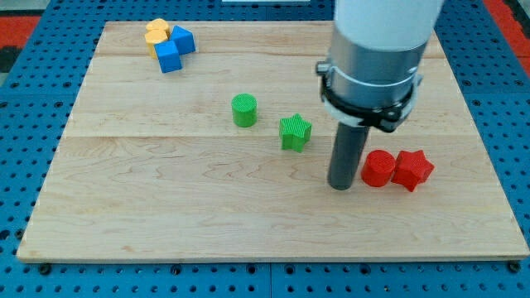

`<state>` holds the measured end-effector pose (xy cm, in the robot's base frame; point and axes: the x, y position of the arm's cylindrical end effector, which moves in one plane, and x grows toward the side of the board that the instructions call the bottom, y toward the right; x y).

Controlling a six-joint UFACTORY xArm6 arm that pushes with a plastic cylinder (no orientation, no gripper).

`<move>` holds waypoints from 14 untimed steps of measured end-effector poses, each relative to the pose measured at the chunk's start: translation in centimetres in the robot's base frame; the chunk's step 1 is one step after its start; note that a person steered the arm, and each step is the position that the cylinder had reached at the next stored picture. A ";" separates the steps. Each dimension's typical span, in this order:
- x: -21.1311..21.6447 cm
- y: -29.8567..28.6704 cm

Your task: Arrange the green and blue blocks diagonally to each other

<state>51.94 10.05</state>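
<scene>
Two green blocks (270, 122) mid-board — my tip (340, 187) beside red cylinder (378, 169)

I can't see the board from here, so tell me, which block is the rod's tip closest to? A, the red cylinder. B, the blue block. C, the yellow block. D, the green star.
A: my tip sits just left of the red cylinder, nearer than the green star.

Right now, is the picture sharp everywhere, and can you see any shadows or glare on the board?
In the camera view, lighting is even and soft; the wooden board shows no glare. Blocks cast only faint shadows, as beside the green cylinder. The arm's pale upper part is slightly soft and cropped at the view's top; my tip stays sharp.
</scene>
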 end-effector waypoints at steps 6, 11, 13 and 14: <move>-6.7 -10.1; -32.1 -16.1; -27.8 -22.2; -24.5 -23.9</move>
<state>27.47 -13.80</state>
